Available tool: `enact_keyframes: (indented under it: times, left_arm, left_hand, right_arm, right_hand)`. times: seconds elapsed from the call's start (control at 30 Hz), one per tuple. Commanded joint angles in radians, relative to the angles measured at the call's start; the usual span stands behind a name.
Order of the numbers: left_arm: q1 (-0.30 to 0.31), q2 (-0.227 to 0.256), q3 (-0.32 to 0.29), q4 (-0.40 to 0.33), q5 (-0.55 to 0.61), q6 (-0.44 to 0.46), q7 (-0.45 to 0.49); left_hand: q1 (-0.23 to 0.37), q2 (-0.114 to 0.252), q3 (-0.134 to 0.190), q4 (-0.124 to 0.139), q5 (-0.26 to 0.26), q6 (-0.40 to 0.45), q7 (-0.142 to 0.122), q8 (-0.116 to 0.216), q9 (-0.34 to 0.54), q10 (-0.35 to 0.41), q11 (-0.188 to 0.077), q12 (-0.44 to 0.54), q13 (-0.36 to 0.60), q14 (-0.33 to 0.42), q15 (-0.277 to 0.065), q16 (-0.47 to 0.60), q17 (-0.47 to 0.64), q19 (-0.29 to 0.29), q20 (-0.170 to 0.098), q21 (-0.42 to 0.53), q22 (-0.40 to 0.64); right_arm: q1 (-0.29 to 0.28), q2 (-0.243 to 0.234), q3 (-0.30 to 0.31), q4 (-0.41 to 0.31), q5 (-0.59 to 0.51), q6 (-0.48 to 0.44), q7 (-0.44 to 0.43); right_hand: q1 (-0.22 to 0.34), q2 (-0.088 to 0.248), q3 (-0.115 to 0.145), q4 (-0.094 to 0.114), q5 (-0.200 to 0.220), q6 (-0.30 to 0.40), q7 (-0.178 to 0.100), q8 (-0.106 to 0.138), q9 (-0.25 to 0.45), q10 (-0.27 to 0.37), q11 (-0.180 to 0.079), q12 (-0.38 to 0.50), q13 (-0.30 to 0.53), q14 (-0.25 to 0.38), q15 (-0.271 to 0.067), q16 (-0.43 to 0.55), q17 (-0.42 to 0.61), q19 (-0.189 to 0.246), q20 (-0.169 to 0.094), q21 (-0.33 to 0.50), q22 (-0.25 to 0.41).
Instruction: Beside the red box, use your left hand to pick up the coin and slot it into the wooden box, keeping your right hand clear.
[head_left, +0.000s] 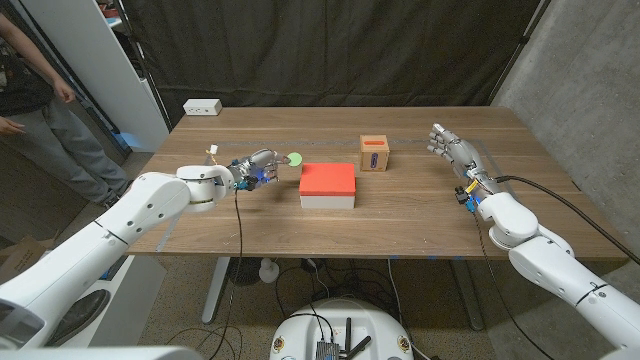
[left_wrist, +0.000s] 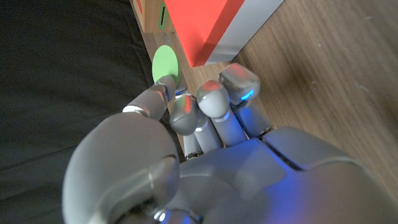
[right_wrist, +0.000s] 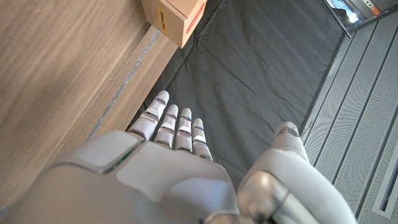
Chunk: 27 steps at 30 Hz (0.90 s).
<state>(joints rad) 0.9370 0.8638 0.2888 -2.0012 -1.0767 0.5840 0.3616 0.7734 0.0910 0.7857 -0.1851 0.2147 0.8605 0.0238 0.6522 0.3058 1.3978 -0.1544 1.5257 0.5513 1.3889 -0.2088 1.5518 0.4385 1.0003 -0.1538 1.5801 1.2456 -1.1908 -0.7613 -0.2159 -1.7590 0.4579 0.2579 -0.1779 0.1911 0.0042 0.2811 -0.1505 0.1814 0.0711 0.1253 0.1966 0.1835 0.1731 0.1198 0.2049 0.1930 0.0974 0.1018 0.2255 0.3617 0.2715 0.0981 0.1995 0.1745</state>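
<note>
Left hand (head_left: 256, 168) pinches the green coin (head_left: 294, 158) at its fingertips, lifted just left of the red box (head_left: 328, 184): pick-up looks done, carry in hand. Next move needs the coin taken over the red box to the wooden box (head_left: 375, 153) and lined up edge-on with its slot. Right hand (head_left: 447, 143) waits well apart at the table's right, fingers extended, holding nothing.

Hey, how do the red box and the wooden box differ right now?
The red box is wide, low and flat with a pale side; the wooden box is smaller, taller and cube-like. The red box has a plain top, the wooden box an orange-red slot in a tan top. The left hand holds the green coin nearer the red box. Both stand on the table.
</note>
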Motion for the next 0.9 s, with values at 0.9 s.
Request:
enact_keyframes:
  times: [0.9]
  left_arm:
    - [0.012,-0.019,0.074,-0.137,0.478,-0.142,0.151]
  left_hand:
    - [0.011,0.003,-0.002,0.000,0.010,0.031,-0.003,0.078,-0.010,0.000,-0.003,0.000,0.013,0.006,0.001,-0.003,0.012,-0.003,-0.054,0.008,0.004]
  right_arm:
    - [-0.078,0.040,0.031,-0.030,-0.005,0.043,-0.037]
  right_hand:
    - [0.015,-0.004,0.005,0.002,-0.002,0.003,0.032,0.002,0.003,0.007,0.001,-0.003,0.004,0.011,-0.001,0.004,0.002,0.008,0.000,0.001,0.002]
